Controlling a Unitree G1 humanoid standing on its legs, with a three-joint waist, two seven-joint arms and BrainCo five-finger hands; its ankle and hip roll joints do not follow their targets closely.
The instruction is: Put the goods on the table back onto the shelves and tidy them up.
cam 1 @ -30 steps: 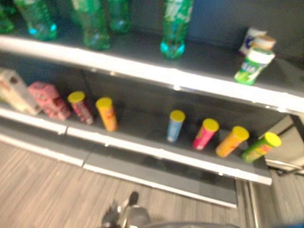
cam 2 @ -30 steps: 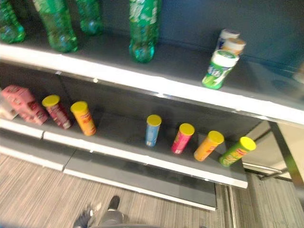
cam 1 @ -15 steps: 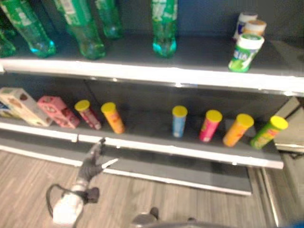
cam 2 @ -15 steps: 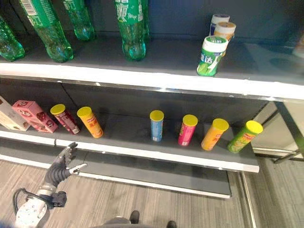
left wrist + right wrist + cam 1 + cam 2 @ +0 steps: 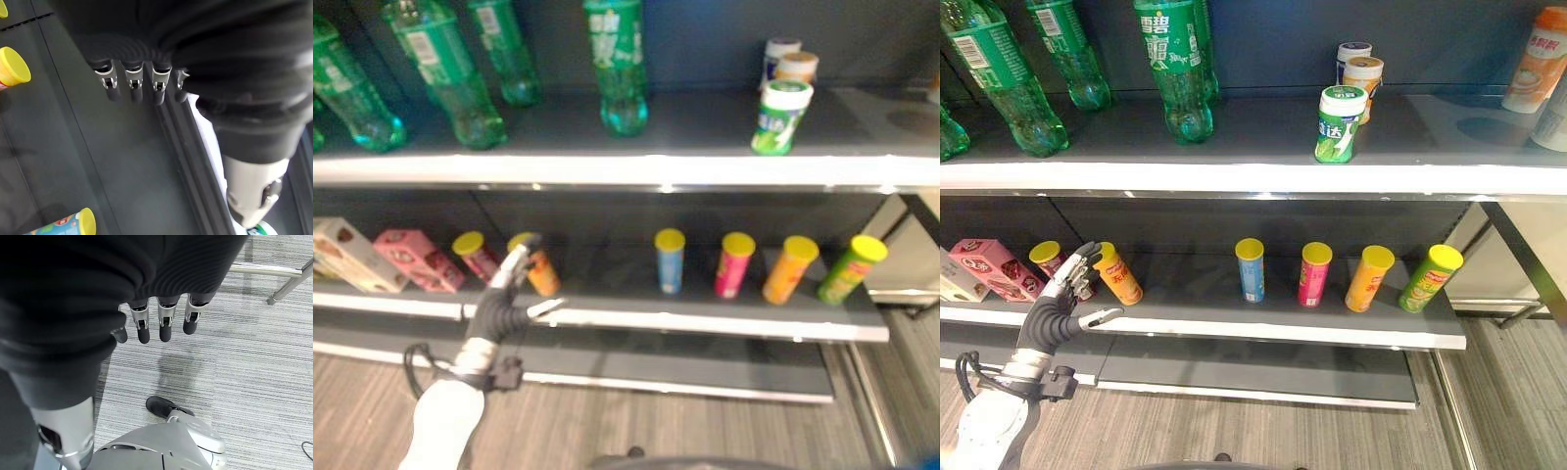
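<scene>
glossy plastic bottles (image 5: 1178, 73), matt shelf (image 5: 1263, 132)

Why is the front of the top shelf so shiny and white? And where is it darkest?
Left eye view: light glares off the front edge of the upper shelf, washing it white. Right eye view: the wall behind the lower shelf sits in shadow, the darkest part. Right wrist view: a soft shadow lies on the striped floor past the right hand.

Lighting even, overhead. Glare strip along the upper shelf edge (image 5: 1234, 178); lower shelf (image 5: 1263, 294) shaded beneath it. Left eye view soft throughout; right eye view crisp. Wrist views dim at top.
</scene>
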